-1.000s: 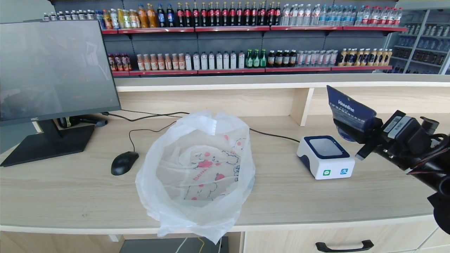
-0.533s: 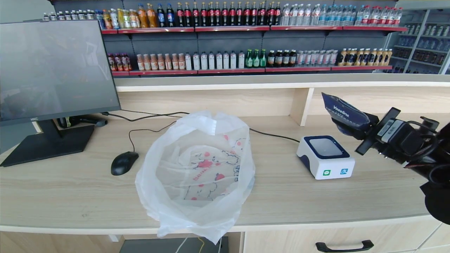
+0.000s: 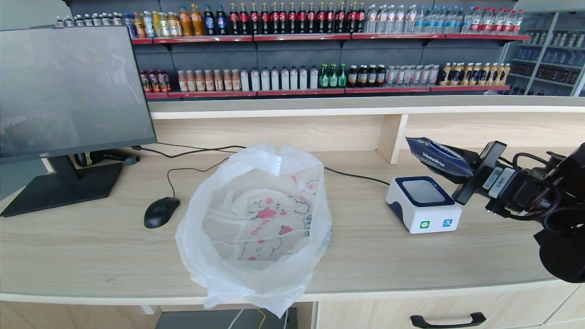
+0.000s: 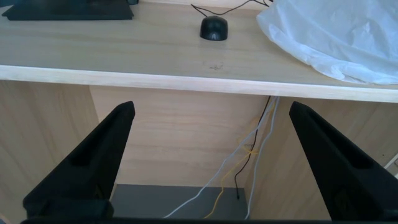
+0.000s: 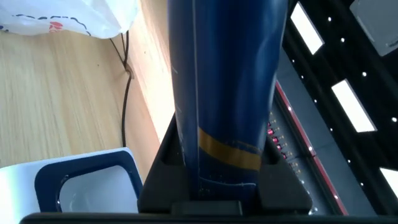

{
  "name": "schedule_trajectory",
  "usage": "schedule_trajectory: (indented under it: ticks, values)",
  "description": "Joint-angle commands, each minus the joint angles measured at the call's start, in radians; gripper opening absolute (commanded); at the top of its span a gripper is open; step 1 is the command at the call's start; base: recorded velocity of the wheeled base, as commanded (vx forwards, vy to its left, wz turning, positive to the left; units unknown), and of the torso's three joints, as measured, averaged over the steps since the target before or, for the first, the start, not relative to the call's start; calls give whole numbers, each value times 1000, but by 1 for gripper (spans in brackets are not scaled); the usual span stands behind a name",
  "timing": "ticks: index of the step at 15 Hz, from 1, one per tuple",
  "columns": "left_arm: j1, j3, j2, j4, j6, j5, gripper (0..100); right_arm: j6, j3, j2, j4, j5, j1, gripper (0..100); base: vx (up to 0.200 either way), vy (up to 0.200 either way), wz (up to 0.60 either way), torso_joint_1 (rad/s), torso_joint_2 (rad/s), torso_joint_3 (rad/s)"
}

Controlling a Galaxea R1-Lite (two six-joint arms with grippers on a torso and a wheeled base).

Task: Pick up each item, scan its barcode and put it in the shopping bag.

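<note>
My right gripper (image 3: pixel 461 170) is shut on a dark blue tube (image 3: pixel 438 156), held tilted nearly flat in the air just above and right of the white barcode scanner (image 3: pixel 422 204). Up close, the blue tube (image 5: pixel 225 87) with its gold band sits between the black fingers (image 5: pixel 163 155), and the scanner (image 5: pixel 81 188) lies below it. The translucent white shopping bag (image 3: pixel 258 224) with red and blue print stands open in the middle of the counter. My left gripper (image 4: pixel 211 162) is open, hanging below the counter's front edge, with nothing between its fingers.
A monitor (image 3: pixel 68 91) on a black stand fills the counter's left end, with a black mouse (image 3: pixel 161 211) and cables beside the bag. A raised wooden ledge (image 3: pixel 356 109) runs along the back, drink shelves behind it. A drawer handle (image 3: pixel 447 320) sits below right.
My right gripper has lowered and rotated the blue tube, from already well tilted to a little flatter over the scanner's right side. Bag, scanner and left arm are unchanged.
</note>
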Motion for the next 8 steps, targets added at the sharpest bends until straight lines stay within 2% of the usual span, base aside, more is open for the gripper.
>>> schedule_trajectory:
  ticks: [1,8]
  values:
    - [0,0,0,0,0,0,100,-16,-4,20,0,28,-3,0,0,0,0,0,0,0]
    - [0,0,0,0,0,0,100,-55,-9,33,0,60,-9,0,0,0,0,0,0,0]
